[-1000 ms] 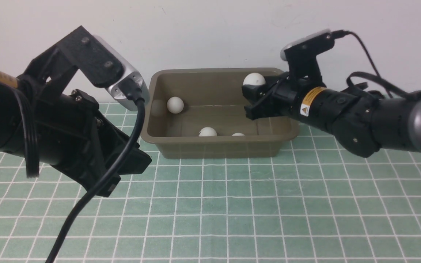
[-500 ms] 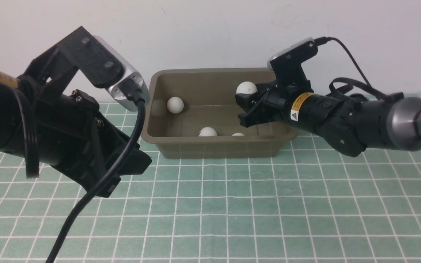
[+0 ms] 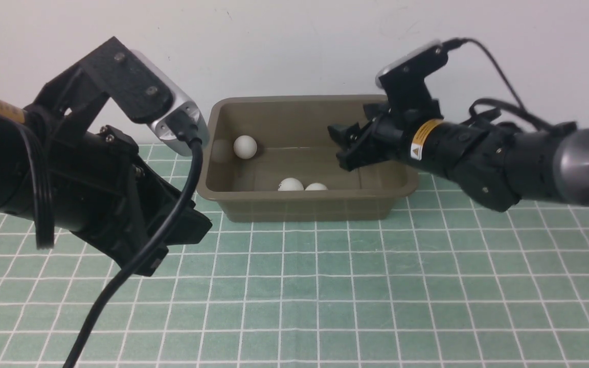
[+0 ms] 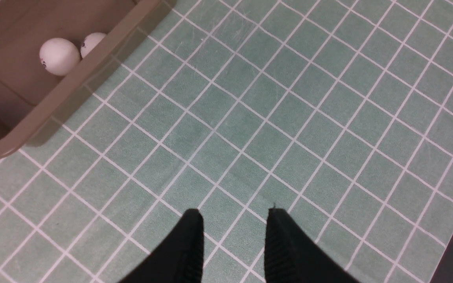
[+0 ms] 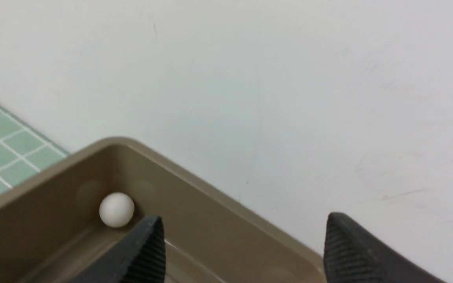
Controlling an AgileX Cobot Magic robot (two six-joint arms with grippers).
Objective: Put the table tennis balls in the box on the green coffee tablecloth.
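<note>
Spread wide and empty, the right hand (image 3: 342, 147) hovers over the right end of the rectangular olive-brown plastic box (image 3: 304, 207), above its rim, with nothing between the ribbed black fingers (image 5: 148, 247). The left hand (image 4: 234, 214) hangs off the box's front left corner above bare cloth, its jaws a narrow gap apart and holding nothing.

Three small matte white table tennis balls (image 3: 245, 146) show inside the box: one in its back left corner and two side by side against the inside of its front wall. I cannot tell where a fourth might be; the front wall and the right hand hide part of the floor. No ball shows on the mint-green tablecloth (image 3: 325, 286) with its white grid, which covers the bench around the box.

This looks like the close of a drop-off, with the task at or near its end. The next move calls for lifting the right hand straight up and back, clear of the flared rim, so that it does not nudge the light box.

The box sits mouth upward. Its long axis runs left to right, parallel with the white wall (image 3: 294, 46) behind it. The balls, being round, point no way.
</note>
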